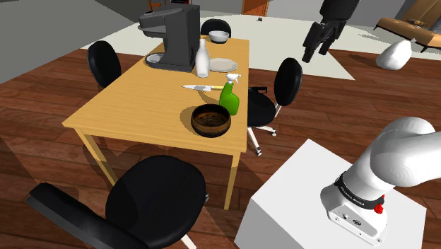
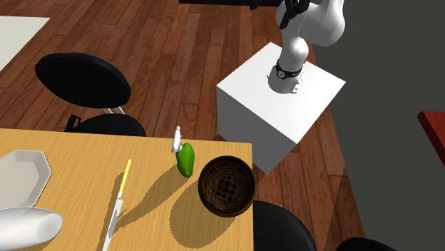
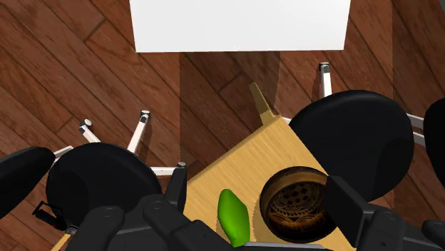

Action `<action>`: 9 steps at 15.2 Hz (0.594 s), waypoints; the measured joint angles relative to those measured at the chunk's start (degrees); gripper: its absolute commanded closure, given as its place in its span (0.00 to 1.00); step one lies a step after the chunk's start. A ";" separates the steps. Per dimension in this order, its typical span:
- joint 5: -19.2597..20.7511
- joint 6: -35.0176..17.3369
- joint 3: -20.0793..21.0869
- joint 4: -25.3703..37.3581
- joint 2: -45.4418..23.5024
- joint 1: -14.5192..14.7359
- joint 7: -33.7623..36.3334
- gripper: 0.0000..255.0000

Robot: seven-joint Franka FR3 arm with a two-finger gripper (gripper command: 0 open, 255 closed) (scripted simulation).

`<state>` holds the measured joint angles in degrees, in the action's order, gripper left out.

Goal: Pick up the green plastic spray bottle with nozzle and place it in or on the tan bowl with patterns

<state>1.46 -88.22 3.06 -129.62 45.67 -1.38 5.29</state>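
Observation:
The green spray bottle [image 1: 230,97] with a white nozzle stands upright on the wooden table [image 1: 134,106], near the edge that faces the stand. Just beside it sits the dark brown patterned bowl [image 1: 210,119], with nothing in it. From the second exterior view, the bottle [image 2: 185,159] is left of the bowl [image 2: 227,186]. My gripper [image 1: 315,54] hangs high above the floor, well off the table and far from both. It is open, and nothing is between its fingers. Looking down along the gripper [image 3: 260,196], the bottle [image 3: 233,216] and bowl [image 3: 296,204] lie far below, between the spread fingers.
A coffee machine [image 1: 173,39], a white bottle [image 1: 203,59], a plate [image 1: 222,64], a white bowl [image 1: 218,35] and a knife [image 1: 201,87] occupy the table's far half. Black office chairs [image 1: 286,81] [image 1: 152,201] stand at the table's sides. The white stand [image 2: 278,100] is close by.

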 measured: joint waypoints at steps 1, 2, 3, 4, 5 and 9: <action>0.00 0.00 0.00 0.00 0.00 0.00 0.00 0.00; 0.15 -1.07 -0.56 -0.81 0.09 0.13 -0.86 0.00; 0.29 -3.17 -1.29 -2.46 0.17 0.37 -2.09 0.00; 0.36 -5.37 -2.01 -3.70 -0.11 0.68 -3.40 0.00; 0.51 -8.15 -2.97 -5.57 -0.35 0.96 -4.97 0.00; 1.18 -18.49 -7.63 -11.25 -1.90 2.06 -12.39 0.00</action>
<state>2.64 -106.71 -4.57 -140.87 43.77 0.69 -7.10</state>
